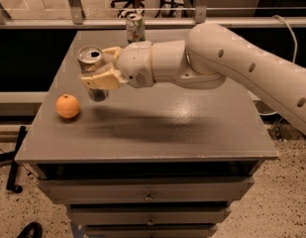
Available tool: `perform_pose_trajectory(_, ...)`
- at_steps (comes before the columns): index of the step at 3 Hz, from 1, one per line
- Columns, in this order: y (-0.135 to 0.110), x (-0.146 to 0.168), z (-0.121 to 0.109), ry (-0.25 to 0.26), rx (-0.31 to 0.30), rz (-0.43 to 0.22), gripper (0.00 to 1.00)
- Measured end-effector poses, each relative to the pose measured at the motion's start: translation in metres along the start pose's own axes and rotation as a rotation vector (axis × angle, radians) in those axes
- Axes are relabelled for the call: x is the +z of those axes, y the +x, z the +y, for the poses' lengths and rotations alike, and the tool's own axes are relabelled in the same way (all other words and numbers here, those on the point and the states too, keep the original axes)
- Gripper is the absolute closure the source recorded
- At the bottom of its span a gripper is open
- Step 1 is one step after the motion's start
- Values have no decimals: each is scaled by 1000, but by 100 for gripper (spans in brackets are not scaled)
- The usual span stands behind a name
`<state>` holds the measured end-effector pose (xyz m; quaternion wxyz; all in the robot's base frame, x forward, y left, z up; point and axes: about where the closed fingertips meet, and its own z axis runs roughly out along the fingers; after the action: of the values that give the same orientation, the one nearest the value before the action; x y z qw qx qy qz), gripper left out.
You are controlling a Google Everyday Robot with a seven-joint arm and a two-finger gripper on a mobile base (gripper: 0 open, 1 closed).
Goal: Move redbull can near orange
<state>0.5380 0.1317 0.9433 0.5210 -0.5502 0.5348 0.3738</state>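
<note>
Looking down at the grey counter, I see my pincer closed around the redbull can, one tan finger across the can's near side and the other behind it. The can stands upright in the grip, its shiny top and dark drinking hole showing above the fingers and its lower end showing below them. Its base hangs clear above the counter. The orange lies on the counter just beyond the pincer's tips, a little nearer the camera than the pincer and lower in view, close to the can but apart from it. Behind the pincer, at the counter's far edge, stands a white can with green and red markings, well apart from the grip. The white arm reaches in from the right side, behind the pincer's wrist, and throws a long shadow over the counter beneath it. Drawers sit under the counter's front edge.
</note>
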Motion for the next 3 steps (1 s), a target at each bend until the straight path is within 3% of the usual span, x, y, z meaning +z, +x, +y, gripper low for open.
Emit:
perform_pose_trajectory(1,11,10,-6,-12,-23,46,100)
perform_pose_trajectory(2,16,23,-3,-38,-15,45,100)
perform_pose_trajectory(3,21,33,0,-71,7,58,83)
